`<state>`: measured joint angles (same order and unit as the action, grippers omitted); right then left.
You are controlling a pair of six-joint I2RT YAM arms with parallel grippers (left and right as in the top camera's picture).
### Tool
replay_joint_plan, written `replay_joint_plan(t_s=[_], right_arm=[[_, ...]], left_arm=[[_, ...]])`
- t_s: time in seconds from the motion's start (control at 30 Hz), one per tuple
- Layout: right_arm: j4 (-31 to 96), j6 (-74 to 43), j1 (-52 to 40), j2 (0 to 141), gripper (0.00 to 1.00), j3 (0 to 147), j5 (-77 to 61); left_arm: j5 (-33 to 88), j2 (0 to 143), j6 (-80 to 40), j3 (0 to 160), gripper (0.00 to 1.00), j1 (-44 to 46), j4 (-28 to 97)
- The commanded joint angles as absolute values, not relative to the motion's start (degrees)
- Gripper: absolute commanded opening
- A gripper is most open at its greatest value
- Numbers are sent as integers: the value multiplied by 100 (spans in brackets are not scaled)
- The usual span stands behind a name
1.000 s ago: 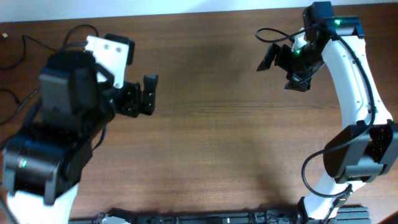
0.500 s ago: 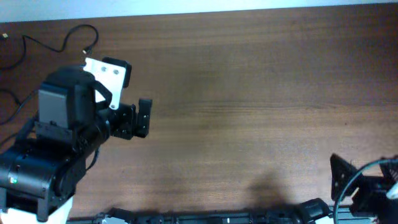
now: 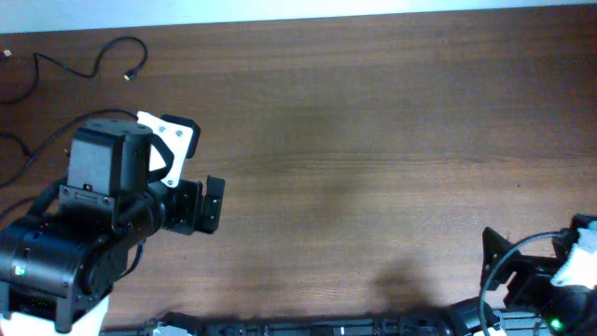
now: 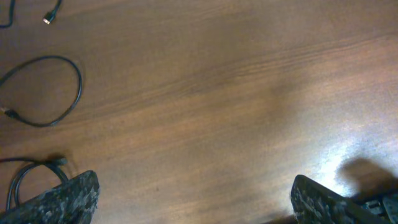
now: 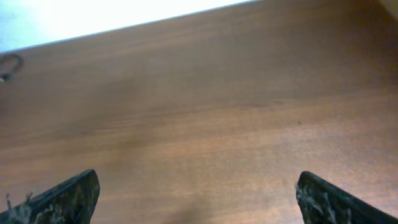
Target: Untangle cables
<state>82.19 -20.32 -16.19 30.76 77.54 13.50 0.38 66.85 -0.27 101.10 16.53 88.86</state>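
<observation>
The right arm [image 3: 560, 289] was far up at the back of the surface [image 3: 373, 140]. Now it has pulled back to the near corner, and its tool [image 3: 492, 261] is held high there. The left tool [image 3: 207, 203] has slid a little nearer too. The black cable [image 3: 130, 75] behind it now shows fully.

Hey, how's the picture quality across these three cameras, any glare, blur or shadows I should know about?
Overhead: evenly lit and sharp, a faint shadow on the table near the bottom edge. Left wrist: pale glare on the wood at right, cables at left crisp. Right wrist: soft overall, the strip beyond the table's far edge blown out white.
</observation>
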Motion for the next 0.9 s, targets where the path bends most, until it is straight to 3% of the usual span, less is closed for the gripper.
replay_joint_plan(t_s=[0.0, 0.1, 0.17, 0.27, 0.47, 0.57, 0.67, 0.87], right_arm=[[6709, -1352, -1619, 2233, 99, 6340, 1817], [4897, 259, -1144, 1323, 98, 4552, 814], [3892, 729, -600, 882, 98, 3516, 30], [2877, 725, -62, 327, 98, 2401, -609], [1693, 707, -34, 21, 98, 1271, -637], [856, 78, -36, 19, 98, 681, -255], [803, -666, -36, 21, 98, 451, 73], [449, -604, -36, 19, 98, 32, 49]], left_arm=[[1, 6663, -84, 10132, 99, 1647, 8886], [1, 6663, -84, 10132, 99, 1647, 8886], [1, 6663, -84, 10132, 99, 1647, 8886], [1, 6663, -84, 10132, 99, 1647, 8886], [1, 6663, -84, 10132, 99, 1647, 8886], [1, 6663, -84, 10132, 99, 1647, 8886], [1, 6663, -84, 10132, 99, 1647, 8886], [1, 6663, -84, 10132, 99, 1647, 8886]])
